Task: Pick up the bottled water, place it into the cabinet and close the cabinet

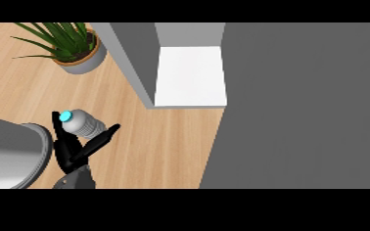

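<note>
Below, a pale wooden counter (159, 147) carries a potted plant (72, 46) at its far left and an open cabinet (189, 76) with a white floor. At lower left, one robot hand (76, 147) holds its open fingers on either side of the bottled water (81, 124), near a grey rounded object (18, 154).

A potted plant (69, 46) with long green leaves stands in a grey pot with a tan rim at the far left corner of the pale wooden desk (166, 147). A rounded grey object (18, 154) shows at the left edge, partly cut off
</note>
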Robot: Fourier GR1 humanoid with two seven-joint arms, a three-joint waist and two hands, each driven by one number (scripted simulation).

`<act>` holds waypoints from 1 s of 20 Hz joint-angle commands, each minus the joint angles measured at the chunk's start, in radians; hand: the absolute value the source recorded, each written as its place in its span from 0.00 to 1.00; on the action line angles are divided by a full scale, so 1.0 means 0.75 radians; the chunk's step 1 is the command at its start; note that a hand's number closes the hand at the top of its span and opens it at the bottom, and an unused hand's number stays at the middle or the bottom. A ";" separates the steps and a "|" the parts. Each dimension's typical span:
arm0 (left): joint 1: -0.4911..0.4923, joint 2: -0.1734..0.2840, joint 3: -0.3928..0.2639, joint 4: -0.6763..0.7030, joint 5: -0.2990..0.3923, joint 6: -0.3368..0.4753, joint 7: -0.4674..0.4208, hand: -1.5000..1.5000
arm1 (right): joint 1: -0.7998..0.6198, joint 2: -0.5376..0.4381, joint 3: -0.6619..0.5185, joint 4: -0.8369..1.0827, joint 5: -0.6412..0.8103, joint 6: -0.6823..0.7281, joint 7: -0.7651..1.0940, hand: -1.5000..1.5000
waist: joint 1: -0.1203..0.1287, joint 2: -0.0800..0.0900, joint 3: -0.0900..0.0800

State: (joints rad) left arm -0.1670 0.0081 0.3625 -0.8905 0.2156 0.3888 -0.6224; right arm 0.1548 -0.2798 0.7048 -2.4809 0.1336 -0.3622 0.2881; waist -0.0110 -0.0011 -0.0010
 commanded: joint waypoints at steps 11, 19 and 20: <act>-0.082 0.031 0.080 0.335 0.131 -0.241 -0.303 0.00 | 0.032 -0.042 0.052 -0.130 0.132 -0.038 0.033 0.00 | -0.003 0.000 0.000; -0.111 0.039 0.089 0.393 0.197 -0.329 -0.376 1.00 | -0.057 -0.029 0.029 -0.136 0.113 -0.058 0.124 0.00 | 0.005 0.000 0.000; -0.252 0.056 0.121 0.458 0.213 -0.274 -0.365 1.00 | -0.055 -0.024 0.073 -0.146 0.134 -0.069 0.141 0.00 | -0.006 0.001 -0.001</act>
State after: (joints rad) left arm -0.2805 0.0432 0.4379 -0.5921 0.3535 0.1810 -0.8826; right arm 0.0974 -0.2741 0.7475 -2.4731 0.1414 -0.4192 0.3355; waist -0.0113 -0.0010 -0.0014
